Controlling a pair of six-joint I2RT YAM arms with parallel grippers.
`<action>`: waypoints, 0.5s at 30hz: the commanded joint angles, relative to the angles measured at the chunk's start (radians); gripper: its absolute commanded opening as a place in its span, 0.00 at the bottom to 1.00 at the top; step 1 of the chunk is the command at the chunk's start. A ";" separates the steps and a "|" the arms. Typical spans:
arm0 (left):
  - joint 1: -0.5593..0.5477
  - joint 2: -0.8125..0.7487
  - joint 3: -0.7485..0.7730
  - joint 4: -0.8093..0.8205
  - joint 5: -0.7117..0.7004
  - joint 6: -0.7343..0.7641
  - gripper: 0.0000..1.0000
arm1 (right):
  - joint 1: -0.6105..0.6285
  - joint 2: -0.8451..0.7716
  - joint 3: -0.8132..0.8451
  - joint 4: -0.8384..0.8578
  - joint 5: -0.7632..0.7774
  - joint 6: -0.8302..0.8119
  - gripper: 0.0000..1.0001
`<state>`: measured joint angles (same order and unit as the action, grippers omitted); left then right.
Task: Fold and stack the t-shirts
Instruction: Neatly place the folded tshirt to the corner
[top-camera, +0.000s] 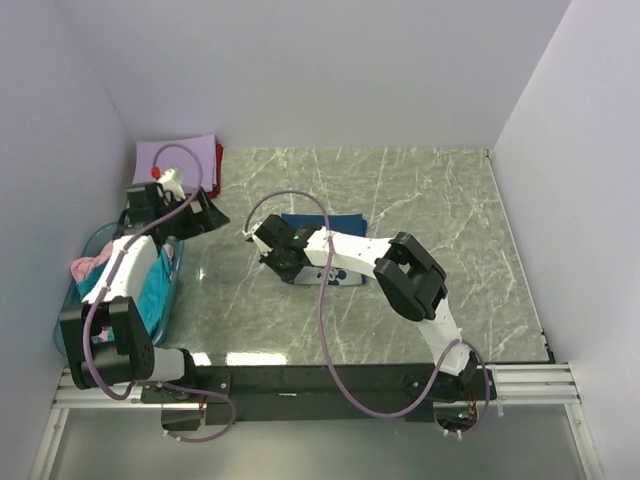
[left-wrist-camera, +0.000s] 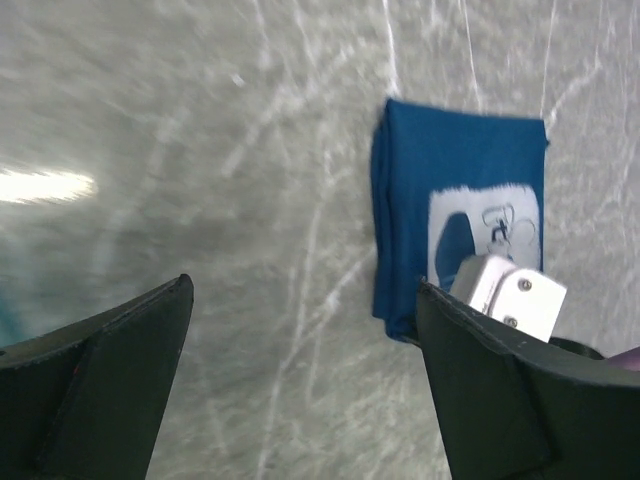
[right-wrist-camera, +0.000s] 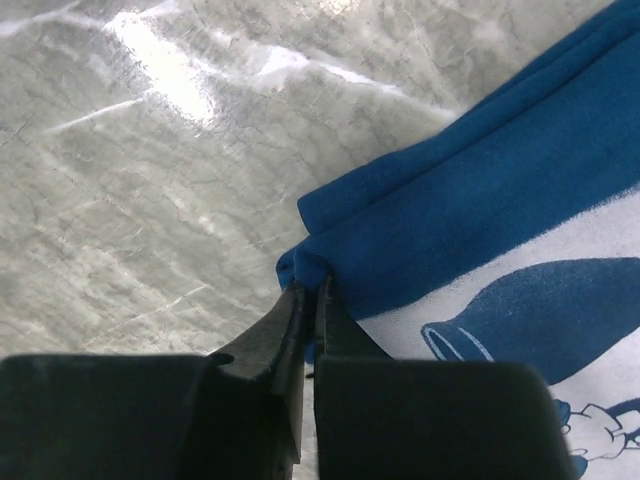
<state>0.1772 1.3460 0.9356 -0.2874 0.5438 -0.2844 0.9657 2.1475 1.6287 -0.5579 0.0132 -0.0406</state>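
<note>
Cloth, soft and matte: your blue shirt (top-camera: 340, 222) is folded into a flat, layered rectangle with the white print facing up. It lies mid-counter, a little toward the far edge, its sides roughly square to the edges of the counter (top-camera: 440, 220), which is glossy grey veined stone. The arm covers the shirt's middle, so you cannot read its long axis from above. Your right hand (right-wrist-camera: 308, 298) is pressed together on the rounded fold at the shirt's left near corner. Your left hand (left-wrist-camera: 300, 340) is spread wide over bare stone near the left edge, holding nothing. A lavender shirt (top-camera: 175, 160) lies on a red shirt (top-camera: 218, 165) in the far left corner. A translucent basket (top-camera: 95, 237) at the left edge holds teal (top-camera: 155, 290) and pink (top-camera: 90, 268) shirts.
</note>
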 joint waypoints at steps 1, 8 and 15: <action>-0.085 0.007 -0.056 0.074 -0.013 -0.070 0.97 | -0.022 -0.020 -0.033 -0.003 -0.076 0.011 0.00; -0.200 0.100 -0.150 0.241 0.044 -0.251 0.92 | -0.081 -0.149 -0.070 0.021 -0.196 0.019 0.00; -0.281 0.220 -0.129 0.313 0.073 -0.383 0.95 | -0.107 -0.196 -0.076 0.046 -0.234 0.028 0.00</action>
<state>-0.0776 1.5417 0.7895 -0.0719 0.5800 -0.5720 0.8696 2.0228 1.5463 -0.5388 -0.1814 -0.0235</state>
